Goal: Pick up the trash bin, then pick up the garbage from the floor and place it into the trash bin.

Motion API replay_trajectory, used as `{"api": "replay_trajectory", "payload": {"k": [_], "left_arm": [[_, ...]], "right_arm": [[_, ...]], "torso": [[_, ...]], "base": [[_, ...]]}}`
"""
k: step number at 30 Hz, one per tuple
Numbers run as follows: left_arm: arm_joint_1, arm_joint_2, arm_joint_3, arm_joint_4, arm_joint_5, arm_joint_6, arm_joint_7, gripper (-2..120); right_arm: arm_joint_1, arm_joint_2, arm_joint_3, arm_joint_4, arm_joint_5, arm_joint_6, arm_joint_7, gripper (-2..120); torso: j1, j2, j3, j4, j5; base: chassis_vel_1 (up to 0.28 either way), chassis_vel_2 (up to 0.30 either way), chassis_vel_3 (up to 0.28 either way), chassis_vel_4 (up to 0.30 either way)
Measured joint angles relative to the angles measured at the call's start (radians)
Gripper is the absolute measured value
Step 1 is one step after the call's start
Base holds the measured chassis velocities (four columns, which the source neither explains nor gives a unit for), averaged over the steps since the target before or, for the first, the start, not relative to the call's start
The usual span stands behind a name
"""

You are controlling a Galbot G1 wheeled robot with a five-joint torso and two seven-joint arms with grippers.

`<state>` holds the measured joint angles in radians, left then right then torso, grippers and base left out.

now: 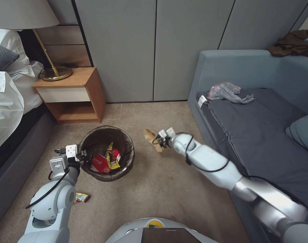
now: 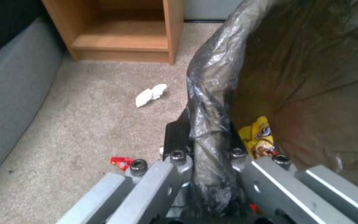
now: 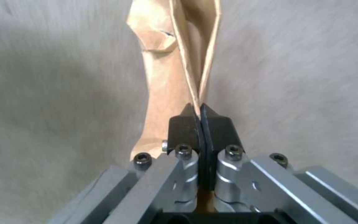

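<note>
Right gripper (image 3: 199, 116): jaws pinched tight on paper bag (image 3: 166, 71), beside the sofa (image 1: 248, 128). Left gripper (image 2: 206, 146): jaws clamped on trash bin (image 1: 107, 153) rim, bin above the carpet. Advice: carry the bag well over the opening before letting go; keep the bin level.

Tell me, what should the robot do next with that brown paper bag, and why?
Probably swing the right gripper sideways over the trash bin. Its fingers are already pinched shut on the paper bag, and the left gripper holds the bin's rim beside it.
</note>
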<state>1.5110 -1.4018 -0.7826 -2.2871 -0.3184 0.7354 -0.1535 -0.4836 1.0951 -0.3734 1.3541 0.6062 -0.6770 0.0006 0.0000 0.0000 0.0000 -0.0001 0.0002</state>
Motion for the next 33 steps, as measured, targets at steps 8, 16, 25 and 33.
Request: {"api": "replay_trajectory", "payload": {"k": [8, 16, 25, 33], "left_arm": [[0.000, -0.001, 0.005, -0.001, 0.009, 0.000, 0.008, 0], [0.001, -0.015, 0.017, 0.001, 0.036, 0.000, 0.022, 0], [-0.012, -0.032, 0.020, 0.010, 0.045, 0.000, 0.030, 0], [-0.014, -0.034, 0.008, 0.011, 0.042, 0.000, 0.031, 0]], "right_arm": [[0.092, -0.130, 0.083, 0.367, 0.291, -0.063, 0.141, 0], [0.319, -0.154, 0.108, 0.651, 0.662, -0.063, 0.249, 0], [0.530, 0.046, -0.149, 0.722, 0.922, -0.060, 0.398, 0], [0.436, 0.107, -0.251, 0.608, 0.806, -0.060, 0.378, 0]], "torso": [[0.000, 0.000, 0.000, 0.0004, -0.0001], [0.000, 0.000, 0.000, -0.0002, -0.0002], [0.000, 0.000, 0.000, 0.0005, -0.0008], [0.000, 0.000, 0.000, 0.0000, -0.0004]], "base": [[0.000, 0.000, 0.000, 0.000], [0.000, 0.000, 0.000, 0.000], [0.000, 0.000, 0.000, 0.000], [0.000, 0.000, 0.000, 0.000]]}}
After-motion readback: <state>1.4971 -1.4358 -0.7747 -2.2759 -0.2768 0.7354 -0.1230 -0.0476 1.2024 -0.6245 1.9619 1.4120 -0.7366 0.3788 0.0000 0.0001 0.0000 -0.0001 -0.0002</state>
